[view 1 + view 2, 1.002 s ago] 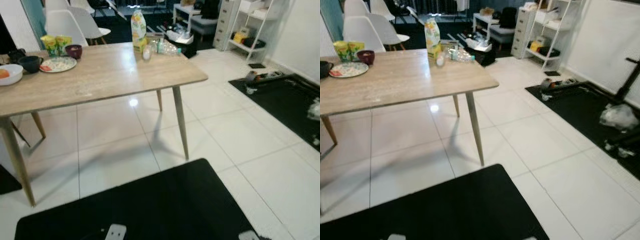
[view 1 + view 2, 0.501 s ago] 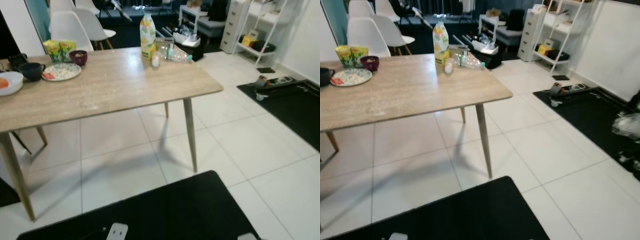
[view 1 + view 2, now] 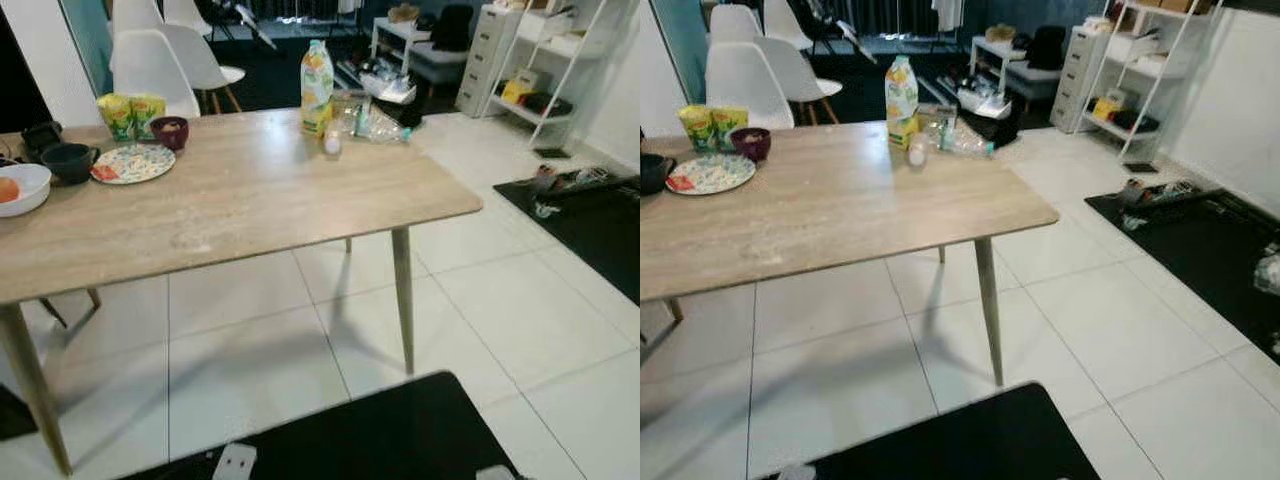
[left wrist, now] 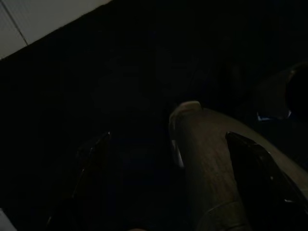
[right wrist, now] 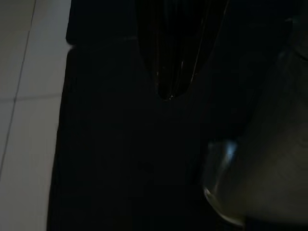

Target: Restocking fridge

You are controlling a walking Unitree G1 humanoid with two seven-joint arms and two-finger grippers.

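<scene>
A long wooden tabletop (image 3: 250, 195) stands on slim tapered legs over a white tiled floor (image 3: 520, 310). From where the robot looks, a tall juice bottle (image 3: 316, 88) stands upright at about one o'clock on the far edge of the tabletop, and it is the nearest thing here to fridge stock. Just beside it, toward two o'clock, lies a clear plastic bottle (image 3: 380, 125) on its side, with a small pale cup (image 3: 331, 146) near the juice bottle's foot. Off at ten o'clock sit a patterned plate (image 3: 133, 164), a dark maroon bowl (image 3: 170, 132) just behind it, and two yellow-green packets (image 3: 132, 115) standing side by side. At nine o'clock a dark mug (image 3: 68, 162) and a white bowl (image 3: 20, 190) rest near the left edge.

White chairs (image 3: 150, 65) stand beyond the far side of the tabletop. At three o'clock a black mat (image 3: 590, 225) lies on the tiles, with a white shelf unit (image 3: 540, 60) behind it.

The left hand (image 4: 168, 159) hangs in deep shade with its two dark fingers (image 4: 91, 163) spread apart and nothing between them. The right hand (image 5: 168, 67) also hangs low over a black surface beside the tiles; I cannot tell whether its fingers are parted or closed.
</scene>
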